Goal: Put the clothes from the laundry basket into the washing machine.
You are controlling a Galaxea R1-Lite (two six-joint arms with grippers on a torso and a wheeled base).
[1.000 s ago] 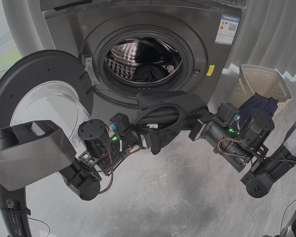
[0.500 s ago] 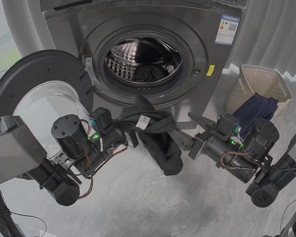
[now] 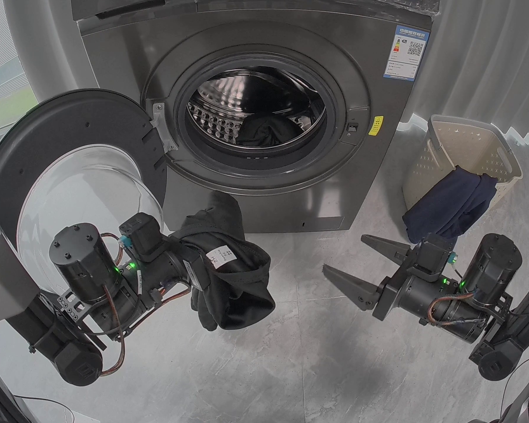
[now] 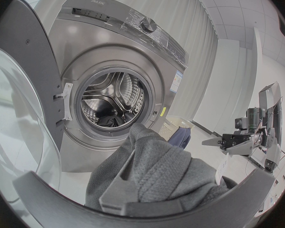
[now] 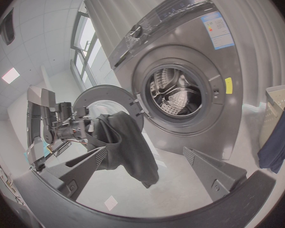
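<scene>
Low before the washing machine [image 3: 253, 42], left of its drum mouth [image 3: 255, 113]: black garment [image 3: 235, 277] bunched in the left gripper [image 3: 214, 265], fingers clamped on a fold by the white label [image 3: 220, 258], loose end hanging clear of the floor [image 3: 311, 353]. Off to the right, right gripper [image 3: 344, 254] with fingers spread wide, holding nothing, near the laundry basket [image 3: 482, 142] with a navy garment [image 3: 452, 207] draped over its rim. Inside the drum: one dark garment [image 3: 267, 130]. Likely mid-carry toward the opening. To load well: raise the bundle above the lower lip of the drum mouth, steer clear of the swung-open door [image 3: 70, 165] on the left, push deep before releasing, to avoid leaving a tail over the lip. Keep the clamp firm until well inside; keep the right arm out of the path.
</scene>
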